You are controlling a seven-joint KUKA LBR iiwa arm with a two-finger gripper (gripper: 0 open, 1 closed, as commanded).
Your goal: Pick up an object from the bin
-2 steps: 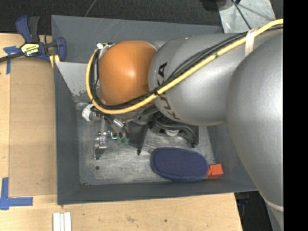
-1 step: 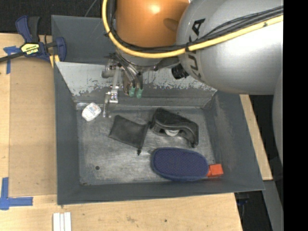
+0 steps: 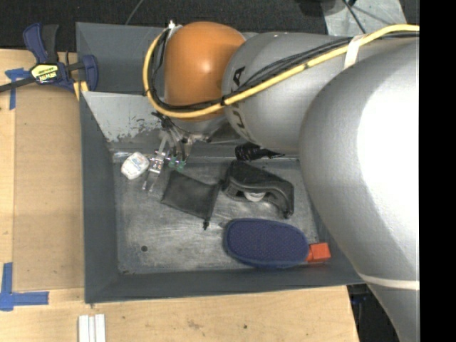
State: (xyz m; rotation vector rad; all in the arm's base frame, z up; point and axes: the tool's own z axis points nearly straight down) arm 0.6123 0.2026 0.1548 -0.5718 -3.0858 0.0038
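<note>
Camera view: gripper [image 3: 160, 164] low, just beside the white crumpled wad [image 3: 134, 165], likely since that lies nearest for picking; jaw opening cannot be told.

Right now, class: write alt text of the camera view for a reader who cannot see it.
A robot arm's claw hangs low in the upper left of a grey bin, between a small white thing and a flat black square. To their right lie a black curved thing and a blue oval pad with an orange piece beside it.
</note>
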